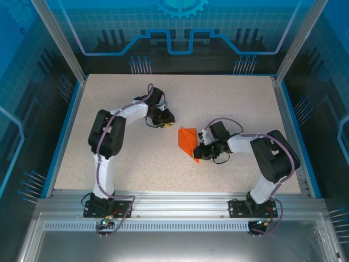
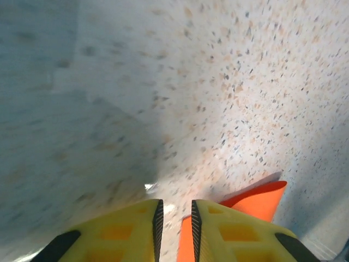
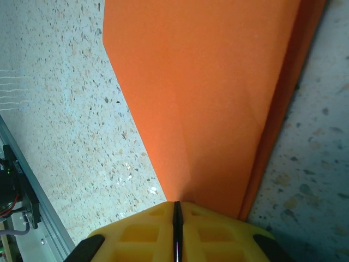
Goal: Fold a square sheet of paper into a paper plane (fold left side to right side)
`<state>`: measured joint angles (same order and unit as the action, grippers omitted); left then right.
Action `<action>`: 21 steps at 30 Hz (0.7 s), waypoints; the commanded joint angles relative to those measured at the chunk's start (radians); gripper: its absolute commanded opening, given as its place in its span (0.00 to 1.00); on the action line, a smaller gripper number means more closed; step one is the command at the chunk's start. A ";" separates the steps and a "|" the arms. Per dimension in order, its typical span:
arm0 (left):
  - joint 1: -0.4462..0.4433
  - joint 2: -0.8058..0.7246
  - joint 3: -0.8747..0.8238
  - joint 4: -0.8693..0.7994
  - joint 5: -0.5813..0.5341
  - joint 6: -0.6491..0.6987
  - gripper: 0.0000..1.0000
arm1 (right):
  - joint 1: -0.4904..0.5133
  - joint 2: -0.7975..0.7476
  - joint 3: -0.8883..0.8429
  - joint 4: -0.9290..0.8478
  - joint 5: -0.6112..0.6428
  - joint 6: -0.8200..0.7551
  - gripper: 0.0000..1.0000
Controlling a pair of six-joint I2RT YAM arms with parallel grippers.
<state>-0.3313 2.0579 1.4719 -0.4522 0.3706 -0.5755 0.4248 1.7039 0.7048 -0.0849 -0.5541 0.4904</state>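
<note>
Top external view: bare table (image 1: 234, 98) all around, blue edges (image 1: 66, 131) far off. The paper plane (image 1: 187, 140) lies mid-frame. The right gripper (image 1: 198, 155) pinches its lower tip, fingers shut tight. The left gripper (image 1: 167, 120), just upper left, is open a crack, holding nothing.

We see a speckled beige surface (image 1: 234, 98) with a blue rim (image 1: 64, 136). Aluminium posts (image 1: 57, 38) at 11 and 1 o'clock. Blue panels (image 1: 180, 27) with circuit and gear graphics at 9, 12 and 3. Aluminium rail (image 1: 180, 203) at 6 o'clock.
</note>
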 commanded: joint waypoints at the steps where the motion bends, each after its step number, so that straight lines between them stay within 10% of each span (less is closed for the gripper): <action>1: -0.035 -0.159 -0.094 0.078 0.004 0.015 0.26 | 0.006 0.040 -0.039 -0.191 0.096 0.007 0.11; 21: -0.235 0.101 -0.020 0.133 0.029 -0.023 0.24 | 0.006 0.038 -0.035 -0.194 0.096 0.003 0.10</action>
<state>-0.5713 2.1342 1.4166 -0.2844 0.4316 -0.6022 0.4252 1.7039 0.7136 -0.1139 -0.5495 0.4904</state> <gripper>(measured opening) 0.239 0.104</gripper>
